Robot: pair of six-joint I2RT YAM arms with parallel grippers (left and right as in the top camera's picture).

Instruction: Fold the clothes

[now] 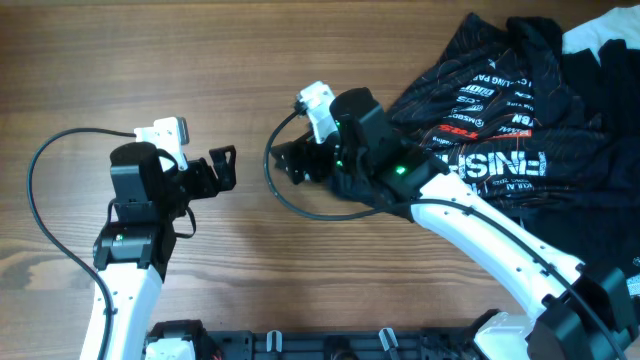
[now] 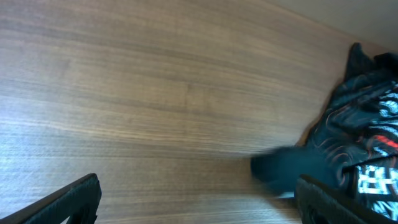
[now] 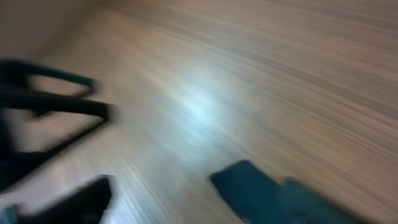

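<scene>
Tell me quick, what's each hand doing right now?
Left hand: open, holding nothing.
Right hand: opening, holding nothing.

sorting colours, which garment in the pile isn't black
The white garment at the overhead view's top right edge; the rest, like the printed jersey, are black.

1. Left arm (image 1: pixel 125 270) rises from the near edge, its wrist bent to the right.
2. Left gripper (image 1: pixel 226 168) points right, fingers (image 2: pixel 68 199) spread wide, nothing between.
3. Right arm (image 1: pixel 480 225) stretches up-left.
4. Right gripper (image 1: pixel 285 160) points left; its blurred fingers (image 3: pixel 78 202) look parted.
</scene>
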